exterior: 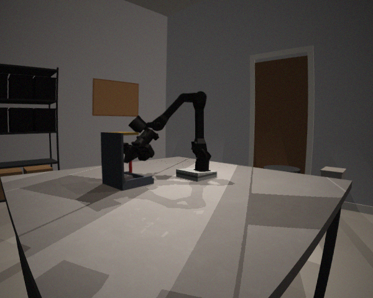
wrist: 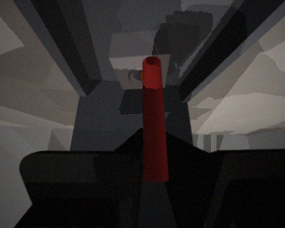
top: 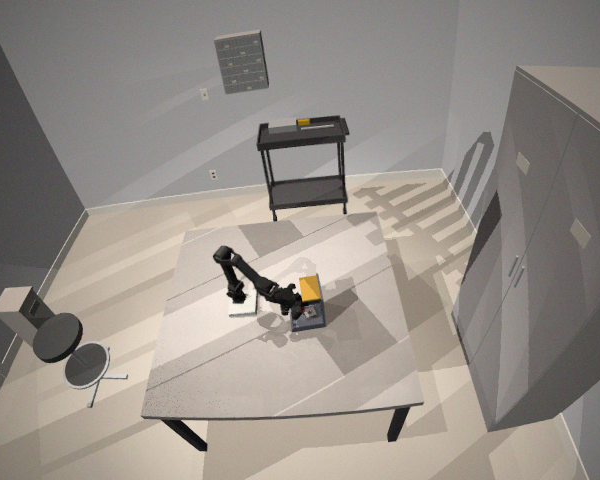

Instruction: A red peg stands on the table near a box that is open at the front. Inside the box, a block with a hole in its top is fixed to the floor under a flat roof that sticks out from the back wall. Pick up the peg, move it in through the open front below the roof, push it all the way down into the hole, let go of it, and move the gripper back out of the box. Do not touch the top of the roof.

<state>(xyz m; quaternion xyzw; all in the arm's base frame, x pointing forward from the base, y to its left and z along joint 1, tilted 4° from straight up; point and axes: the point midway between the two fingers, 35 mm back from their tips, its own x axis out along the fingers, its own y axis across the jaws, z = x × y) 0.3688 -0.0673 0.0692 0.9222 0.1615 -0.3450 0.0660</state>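
The red peg [top: 302,310] [exterior: 130,166] [wrist: 154,123] is upright, held by its upper part. My gripper [exterior: 129,158] [wrist: 149,133] is shut on it, with the fingers below roof height at the front part of the box [top: 308,326] [exterior: 112,160]. The peg's lower end hangs free near the block. The pale block [top: 311,312] [wrist: 124,64] is on the box floor; its hole [wrist: 136,75] shows just left of the peg in the wrist view. The yellow roof [top: 309,288] [exterior: 128,132] sticks out above. How far the peg's end is above the block is unclear.
The box's low side rims run on both sides in the wrist view. A low rim [exterior: 142,183] runs along the box in the exterior view. The arm's white base [top: 242,308] [exterior: 196,174] stands on the table [top: 269,382] [exterior: 167,256].
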